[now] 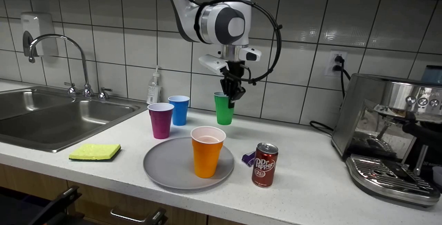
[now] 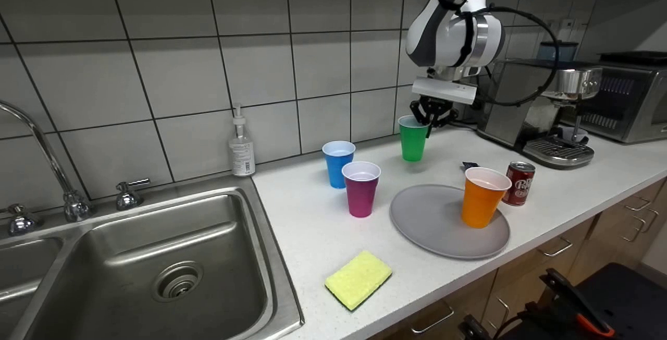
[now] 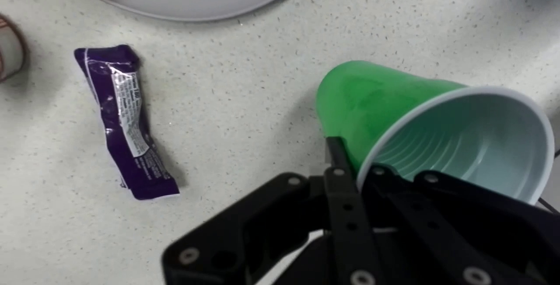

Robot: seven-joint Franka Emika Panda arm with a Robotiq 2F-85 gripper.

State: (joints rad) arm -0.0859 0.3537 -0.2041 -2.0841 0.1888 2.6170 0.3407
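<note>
Green cup (image 3: pixel 389 101): judged light, thin-walled, easily dented; was pinched at the rim by the gripper (image 3: pixel 358 165); gentle hold there was judged best.

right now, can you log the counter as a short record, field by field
grip: black robot hand, shut on the green plastic cup at its rim
on the round grey plate: orange plastic cup, upright
beside it: red metal Dr Pepper can; shiny purple packet
cleaning: yellow rectangular sponge, near the steel sink
other cups: magenta plastic cup; blue plastic cup, nearer the white tiled wall
</note>
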